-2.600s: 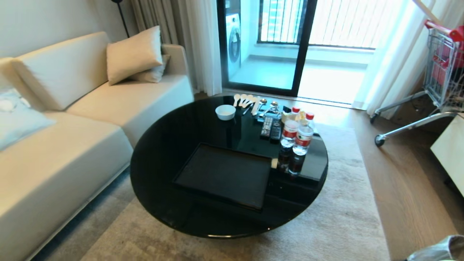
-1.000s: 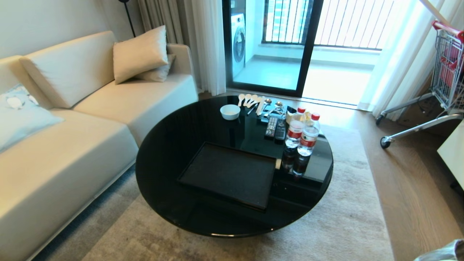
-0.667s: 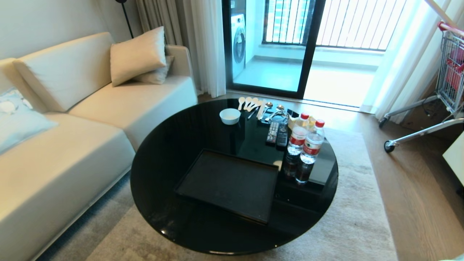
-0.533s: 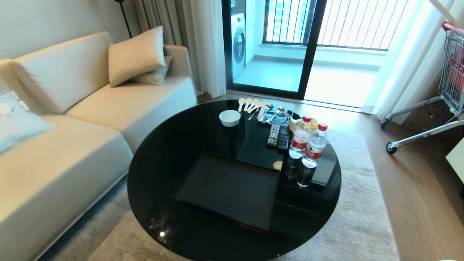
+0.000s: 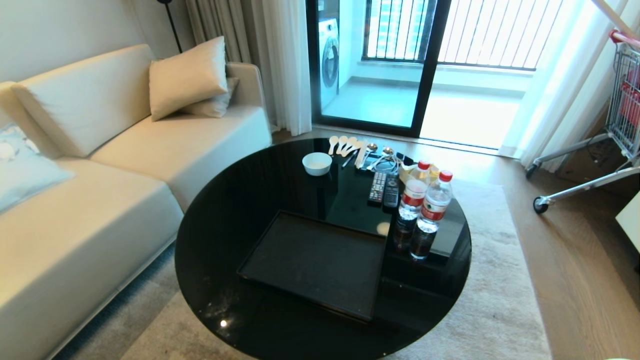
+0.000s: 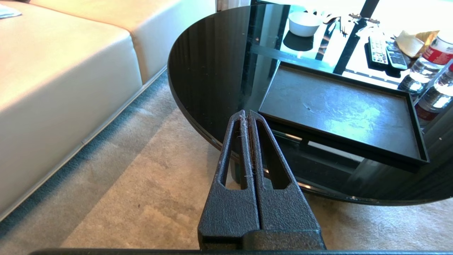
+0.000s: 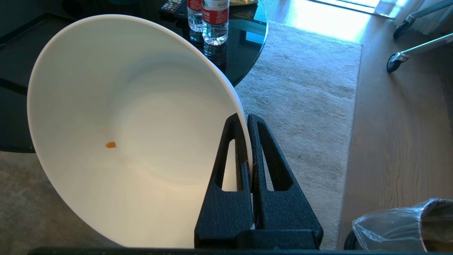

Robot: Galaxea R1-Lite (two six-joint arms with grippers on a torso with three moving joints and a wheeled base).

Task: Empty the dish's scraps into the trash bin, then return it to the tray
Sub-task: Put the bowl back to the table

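In the right wrist view my right gripper point(image 7: 245, 118) is shut on the rim of the dish point(image 7: 116, 117), a deep white bowl tipped on its side, bare inside but for one tiny orange crumb point(image 7: 110, 144). The trash bin point(image 7: 403, 226) shows only as its clear bag liner at the picture's lower corner, on the floor beside the rug. The black tray point(image 5: 315, 262) lies bare on the near part of the round black table point(image 5: 235, 200); it also shows as the tray point(image 6: 343, 109) in the left wrist view. My left gripper point(image 6: 246, 113) is shut and holds nothing, low by the table's near edge. Neither gripper shows in the head view.
At the table's far side stand a small white bowl point(image 5: 317, 163), spoons point(image 5: 350, 146), two remotes point(image 5: 384, 189) and two water bottles point(image 5: 425, 212). A cream sofa point(image 5: 100, 175) runs along the left. A shopping cart point(image 5: 600, 120) stands at the right on the wood floor.
The whole head view has shifted: the table and tray sit nearer and lower in the picture, and the bag liner at the lower right corner has left it. Things on the table keep their places.
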